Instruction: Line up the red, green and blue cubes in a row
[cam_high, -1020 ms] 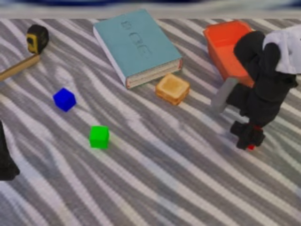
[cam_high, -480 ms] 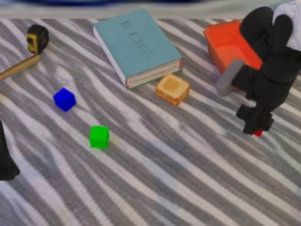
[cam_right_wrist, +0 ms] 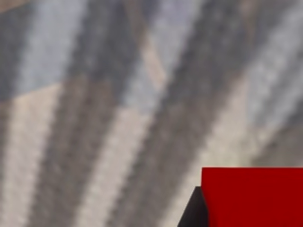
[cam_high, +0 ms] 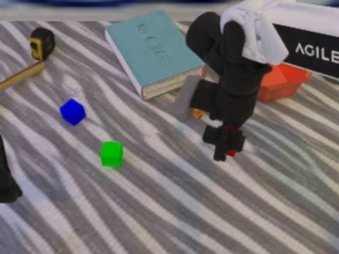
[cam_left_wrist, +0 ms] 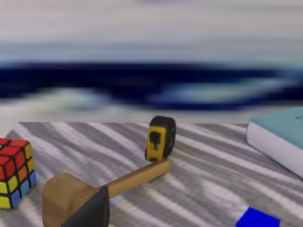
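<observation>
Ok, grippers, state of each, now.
Right gripper: shut on the red cube, above the table's middle.
Left gripper: parked at the table's left edge; cannot be told.

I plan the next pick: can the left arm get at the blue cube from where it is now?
Probably yes. The left arm is parked at the table's left edge, the blue cube lies nearby on bare cloth, and nothing stands between them. The green cube sits off to the side.

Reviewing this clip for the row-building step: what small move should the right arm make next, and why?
Probably carry on leftward toward the green cube. The right gripper is shut on the red cube, right of the green and blue cube, so the row is not yet formed.
</observation>
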`<state>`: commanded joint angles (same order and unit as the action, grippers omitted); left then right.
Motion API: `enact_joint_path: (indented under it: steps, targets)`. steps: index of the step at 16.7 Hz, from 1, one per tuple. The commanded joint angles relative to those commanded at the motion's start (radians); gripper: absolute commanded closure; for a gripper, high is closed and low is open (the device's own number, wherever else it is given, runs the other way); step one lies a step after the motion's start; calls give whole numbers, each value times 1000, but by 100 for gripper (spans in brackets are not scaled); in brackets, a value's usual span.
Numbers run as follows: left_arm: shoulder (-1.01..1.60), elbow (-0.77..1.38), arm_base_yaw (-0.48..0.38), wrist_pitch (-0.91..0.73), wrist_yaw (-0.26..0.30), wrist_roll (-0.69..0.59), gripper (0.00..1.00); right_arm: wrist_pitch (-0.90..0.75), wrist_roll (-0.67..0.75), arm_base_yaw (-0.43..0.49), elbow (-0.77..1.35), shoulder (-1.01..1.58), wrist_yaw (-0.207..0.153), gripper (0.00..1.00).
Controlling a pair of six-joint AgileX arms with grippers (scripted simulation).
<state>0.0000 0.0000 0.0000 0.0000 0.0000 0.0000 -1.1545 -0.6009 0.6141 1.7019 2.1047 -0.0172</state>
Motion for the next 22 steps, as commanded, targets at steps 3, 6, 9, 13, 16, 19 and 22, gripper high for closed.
enact_joint_path:
  steps: [3,6,9,13,16,19,22]
  targets:
    - [0,0,0,0,0,0,0,-70,16,166,155,87,0,100]
    - [0,0,0,0,0,0,0,-126,31,319,285,155,1,100]
    - [0,0,0,0,0,0,0,-154,40,390,353,187,2,100]
    - [0,0,0,0,0,0,0,-153,42,390,354,184,1,100]
    - [0,0,0,0,0,0,0,-112,40,392,314,188,1,100]
    - [0,0,0,0,0,0,0,11,43,392,220,206,1,100]
    - [0,0,0,0,0,0,0,92,43,394,145,223,2,100]
